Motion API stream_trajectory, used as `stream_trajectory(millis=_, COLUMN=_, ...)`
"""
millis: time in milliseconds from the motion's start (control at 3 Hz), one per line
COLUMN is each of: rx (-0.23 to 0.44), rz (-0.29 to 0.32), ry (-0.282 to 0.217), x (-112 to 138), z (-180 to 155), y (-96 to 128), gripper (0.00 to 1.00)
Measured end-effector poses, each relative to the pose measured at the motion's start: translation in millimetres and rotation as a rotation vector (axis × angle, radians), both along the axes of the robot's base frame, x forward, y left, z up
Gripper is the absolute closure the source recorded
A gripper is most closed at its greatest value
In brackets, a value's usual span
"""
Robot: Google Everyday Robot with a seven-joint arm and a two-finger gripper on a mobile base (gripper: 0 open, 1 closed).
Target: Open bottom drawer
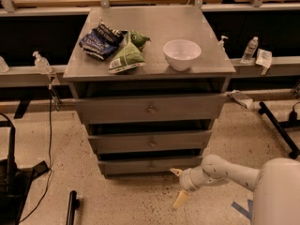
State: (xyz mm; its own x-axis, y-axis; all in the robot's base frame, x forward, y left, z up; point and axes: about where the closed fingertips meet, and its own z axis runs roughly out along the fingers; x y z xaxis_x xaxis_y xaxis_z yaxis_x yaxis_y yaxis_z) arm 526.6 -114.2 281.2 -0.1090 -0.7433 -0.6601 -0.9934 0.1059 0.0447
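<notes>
The bottom drawer [150,165] is the narrowest grey front at the foot of the grey metal cabinet, with a small round knob [151,165] in its middle. It sits almost flush with the cabinet. My gripper [178,186] is low by the floor, just right of and in front of the drawer's right part. Its two tan fingers are spread open, the upper fingertip [175,172] close to the drawer front, the lower one [180,200] pointing at the floor. It holds nothing. My white arm [234,175] reaches in from the lower right.
On the cabinet top [206,27] lie a white bowl [182,54], a dark blue chip bag [101,41] and a green bag [126,57]. The mid drawer [150,142] and the top drawer [150,109] are above. A black stand [14,172] is on the floor at left.
</notes>
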Motion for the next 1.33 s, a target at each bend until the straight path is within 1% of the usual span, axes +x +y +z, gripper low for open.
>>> stream_trajectory(millis=333, rx=-0.025, rz=0.0, ry=-0.07, x=15.9, z=-14.6, y=-2.8, gripper=0.0)
stream_trajectory(millis=667, rx=-0.102, rz=0.009, ry=-0.176, x=52.9, z=-41.1, y=-6.2, gripper=0.0)
stream_trajectory(millis=1000, rx=-0.131, rz=0.01, ry=-0.224, x=76.4, z=-54.1, y=-8.5, gripper=0.0)
stream_trajectory(millis=1333, rx=-0.116, rz=-0.007, ry=-0.264, x=97.6, z=-66.1, y=-13.8, gripper=0.0)
